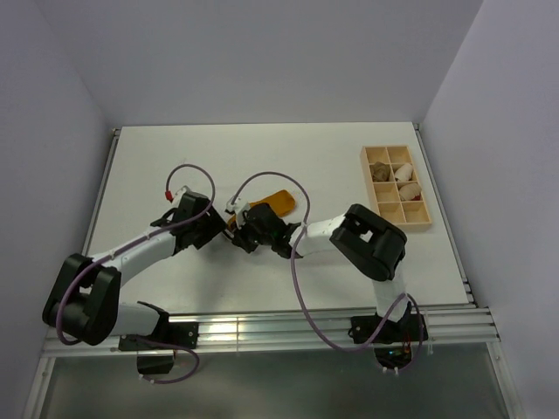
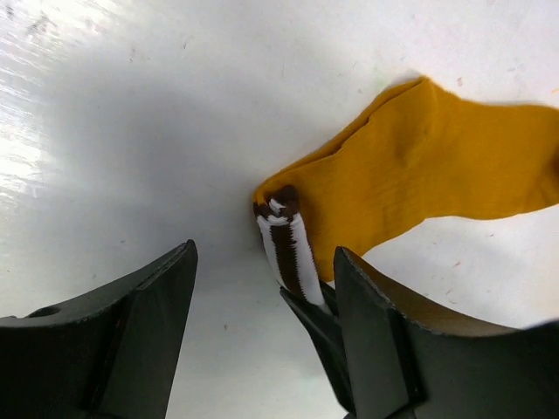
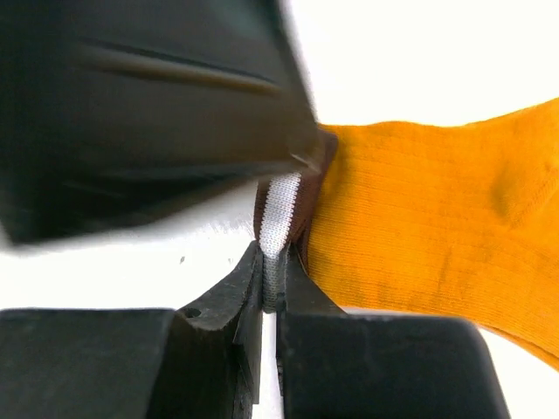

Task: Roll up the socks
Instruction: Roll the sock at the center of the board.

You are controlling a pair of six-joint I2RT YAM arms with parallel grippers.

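Note:
A mustard-orange sock (image 1: 279,202) lies flat on the white table (image 1: 218,166), its body (image 2: 437,166) stretching away from both grippers. Its white and dark-brown striped cuff (image 2: 288,244) is pinched up off the table. My right gripper (image 3: 272,262) is shut on that cuff (image 3: 278,205); its fingers (image 2: 319,323) also show in the left wrist view. My left gripper (image 2: 264,253) is open around the same cuff, one finger (image 2: 148,332) well clear on the left and the other finger (image 2: 393,332) close beside the cuff. In the top view the left gripper (image 1: 229,220) and right gripper (image 1: 246,230) meet at the sock's near end.
A wooden compartment tray (image 1: 428,209) stands at the right of the table, with cream-white bundles (image 1: 407,186) and a grey-brown bundle (image 1: 382,172) in its cells. The left gripper's finger (image 3: 157,113) fills the upper left of the right wrist view. Walls enclose the table.

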